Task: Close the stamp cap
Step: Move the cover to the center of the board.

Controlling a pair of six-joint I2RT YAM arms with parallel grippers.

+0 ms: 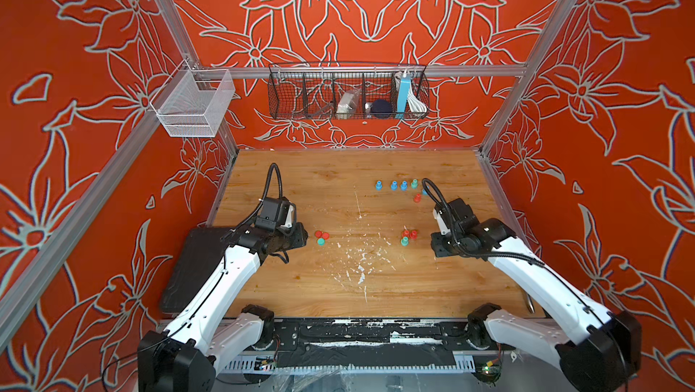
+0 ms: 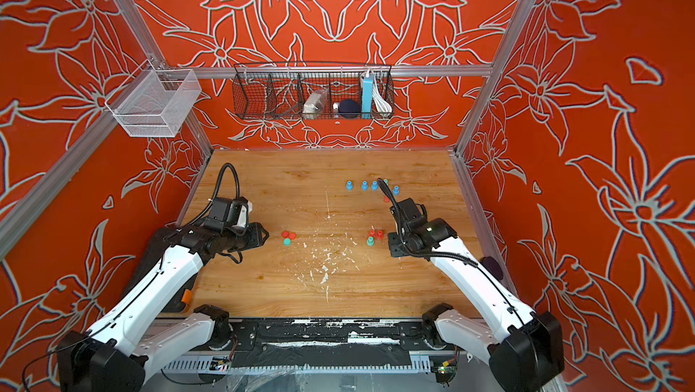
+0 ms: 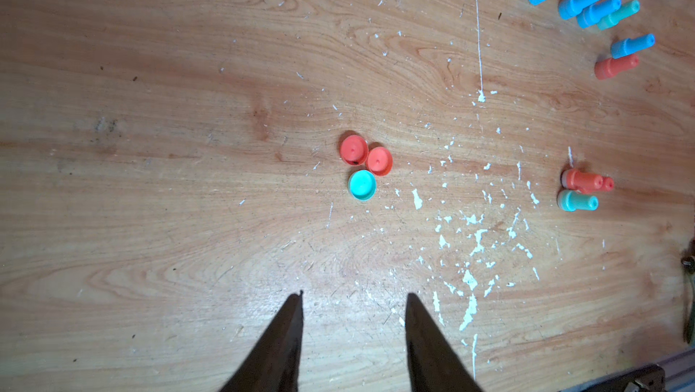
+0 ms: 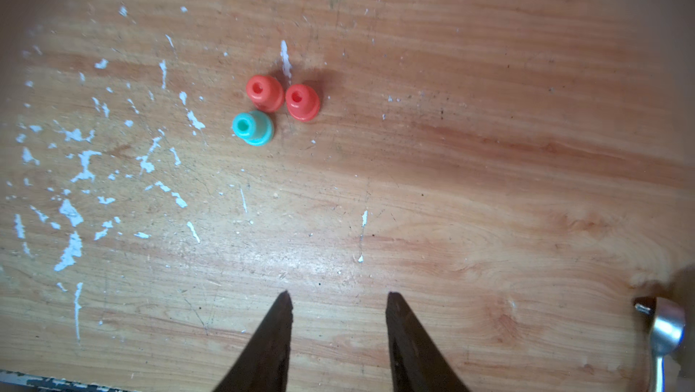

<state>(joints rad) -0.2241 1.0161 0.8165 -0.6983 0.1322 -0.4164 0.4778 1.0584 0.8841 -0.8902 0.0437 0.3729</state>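
Both jaws stand parted, caps [image 3: 379,160] ahead of left, stamps [image 4: 265,93] ahead of right.

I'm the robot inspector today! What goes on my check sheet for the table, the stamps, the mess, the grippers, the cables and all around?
Surface: wooden table, scratched and flecked with white paint.
Job's things: three loose caps, two red and one teal, bunched together; three uncapped stamps, upright, same colours; six more stamps stand farther back.
Clutter: spoon near the table's right edge; black mat at its left edge.
Grippers: left gripper open, empty; right gripper open, empty.
Cables: a black cable loops above each wrist, clear of the stamps.
Surroundings: red flowered walls; black wire basket holding oddments; white mesh basket, nothing seen inside.
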